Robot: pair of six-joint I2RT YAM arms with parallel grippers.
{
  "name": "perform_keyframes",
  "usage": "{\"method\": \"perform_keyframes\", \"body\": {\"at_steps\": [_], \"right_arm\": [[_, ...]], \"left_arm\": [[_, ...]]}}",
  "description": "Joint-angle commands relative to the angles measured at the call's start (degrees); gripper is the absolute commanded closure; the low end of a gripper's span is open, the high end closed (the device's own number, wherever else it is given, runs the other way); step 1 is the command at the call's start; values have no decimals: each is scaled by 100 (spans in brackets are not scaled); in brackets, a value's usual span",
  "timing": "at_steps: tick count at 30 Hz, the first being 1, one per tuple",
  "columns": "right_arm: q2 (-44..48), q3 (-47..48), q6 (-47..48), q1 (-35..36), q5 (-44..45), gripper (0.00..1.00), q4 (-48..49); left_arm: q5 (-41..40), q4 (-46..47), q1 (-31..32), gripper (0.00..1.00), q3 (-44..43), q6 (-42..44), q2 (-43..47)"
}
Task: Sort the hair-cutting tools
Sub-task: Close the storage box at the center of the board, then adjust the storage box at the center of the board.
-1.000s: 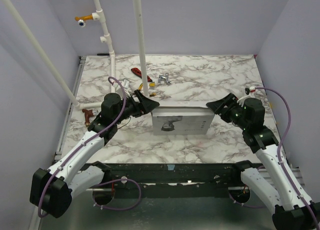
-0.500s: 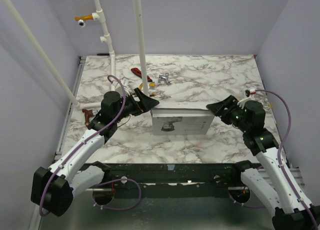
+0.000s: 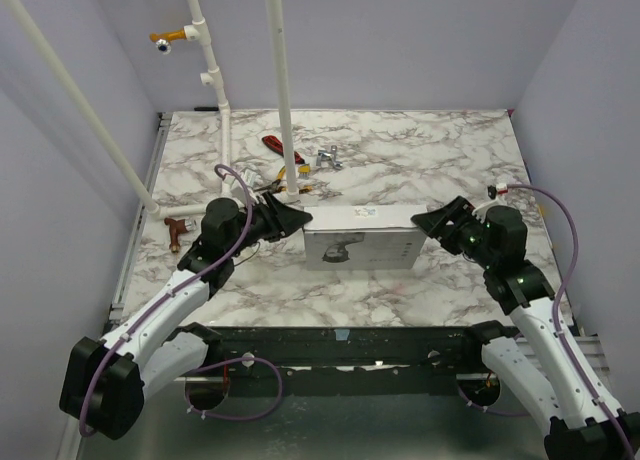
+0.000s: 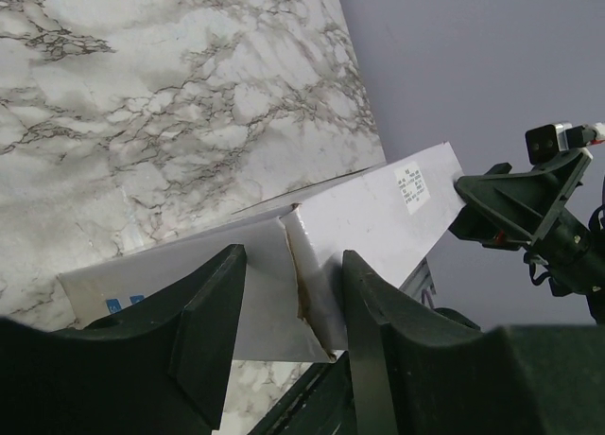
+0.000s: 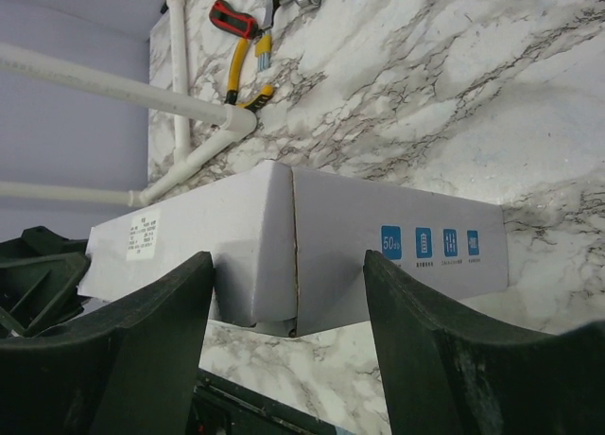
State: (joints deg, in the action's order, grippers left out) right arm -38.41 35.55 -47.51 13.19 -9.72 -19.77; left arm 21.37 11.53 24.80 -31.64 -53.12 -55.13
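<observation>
Plainly, the hair-cutting tools themselves do not show in any view. What shows is a closed white carton (image 3: 362, 242) with a man's head printed on its near side, standing upright between the two claws.

The left claw (image 3: 297, 220) is at the carton's left end, jaws partly open, with a carton corner poking between its fingers (image 4: 210, 331). Whether they press the cardboard I cannot tell.

The right claw (image 3: 422, 221) meets the opposite end, jaws wide apart around that corner, with no grip showing.

Beyond the left claw, on the marble-patterned counter (image 3: 430, 160), lie red-handled pliers (image 3: 271, 142), a yellow-handled tool (image 3: 292, 170) and a chrome fitting (image 3: 327, 158). A reddish-brown T-shaped piece (image 3: 176, 223) sits just outside that claw's arm. White pipes (image 3: 283, 90) rise from the counter, and lavender walls (image 3: 400, 40) enclose it.
</observation>
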Motion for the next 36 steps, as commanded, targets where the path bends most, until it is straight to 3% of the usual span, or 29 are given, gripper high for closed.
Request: {"method": "perform_keyframes", "body": {"at_steps": [1, 12, 17, 23, 28, 33, 36], "right_arm": [[68, -302, 172, 34, 176, 34, -343], [296, -784, -20, 34, 117, 37, -309], [783, -1291, -322, 36, -266, 42, -380], [2122, -1575, -680, 34, -268, 41, -982], [3008, -1623, -785, 28, -344, 28, -1412], [3217, -1443, -700, 34, -194, 19, -1836], [3208, -1396, -686, 34, -189, 18, -1886]], "left_arm": [[-57, -291, -36, 55, 563, 122, -117], [-65, 335, -7, 57, 1130, 66, -334], [-310, 411, 506, 58, 1367, 218, 68], [-730, 525, 1199, 58, 2131, 81, 1025], [-1095, 182, 1323, 55, 2790, -137, 2282], [-1491, -1028, 1358, 36, 2845, -73, 3653], [-1607, -1442, 1359, 31, 2803, -8, 4087]]}}
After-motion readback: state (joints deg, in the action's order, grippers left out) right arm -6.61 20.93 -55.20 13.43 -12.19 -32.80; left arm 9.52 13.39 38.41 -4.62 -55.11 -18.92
